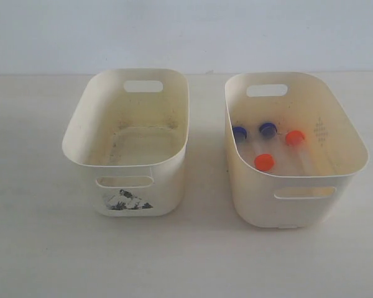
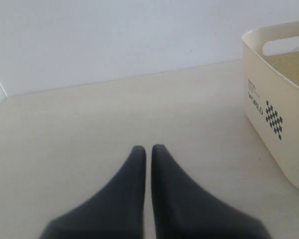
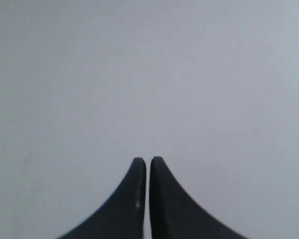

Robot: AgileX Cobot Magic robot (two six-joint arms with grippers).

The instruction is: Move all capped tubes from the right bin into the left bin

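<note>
1. We see four tubes [image 1: 264,162] in the right bin [image 1: 298,208], two blue-capped, two orange-capped.
2. The left bin [image 1: 168,186] stands near it on the worktop [image 1: 37,248].
3. Our left tool [image 2: 148,149] and right tool [image 3: 148,160] are both closed, gripping nothing.

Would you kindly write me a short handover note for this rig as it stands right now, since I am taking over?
Left gripper: shut, empty, low over the bare table.
Right gripper: shut, empty, nothing else in its view.
Right bin: holds all four capped tubes, two with blue caps and two with orange-red.
Left bin: no tubes in it.
Done: no tube transferred yet.
Left: pick each of the four tubes out of the right bin and put it in the left bin.
</note>
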